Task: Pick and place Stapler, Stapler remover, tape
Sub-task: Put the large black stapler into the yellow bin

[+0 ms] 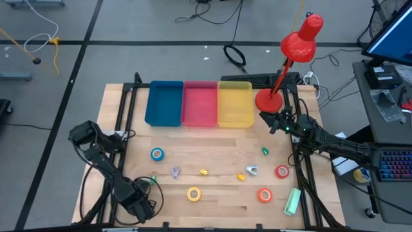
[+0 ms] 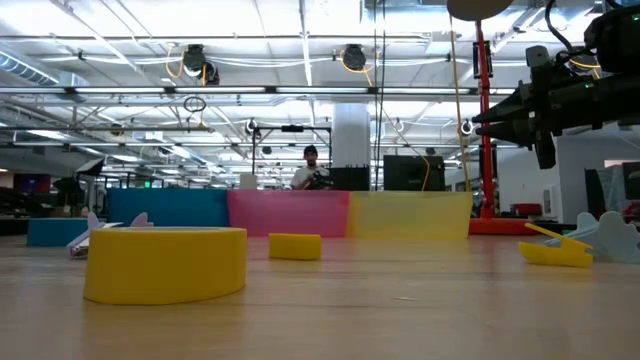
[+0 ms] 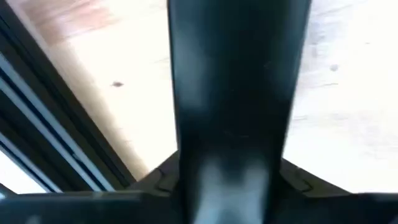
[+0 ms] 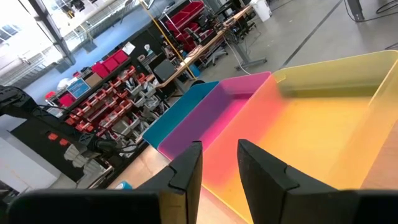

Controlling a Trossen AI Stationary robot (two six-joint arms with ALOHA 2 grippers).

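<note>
Tape rolls lie flat on the table: blue (image 1: 157,154), yellow (image 1: 194,193) (image 2: 165,262), red (image 1: 281,171) and orange-red (image 1: 264,195). A pale green stapler (image 1: 293,201) lies near the right edge, and small yellow staplers (image 1: 204,173) (image 1: 241,176) lie mid-table. A silvery and a lilac stapler remover (image 1: 175,171) (image 1: 251,170) sit among them. My right gripper (image 1: 265,119) (image 4: 219,149) hovers open and empty by the yellow bin's (image 1: 235,103) near right corner, pointing over it. My left gripper (image 1: 143,207) (image 3: 239,93) holds a big dark object at the near left corner.
Blue (image 1: 163,103), pink (image 1: 200,103) and yellow bins stand side by side along the far edge. A red desk lamp (image 1: 290,58) stands on its base at the far right, just behind my right gripper. Small green pieces (image 1: 264,151) (image 1: 153,179) lie on the wood. A person shows far behind the table (image 2: 311,165).
</note>
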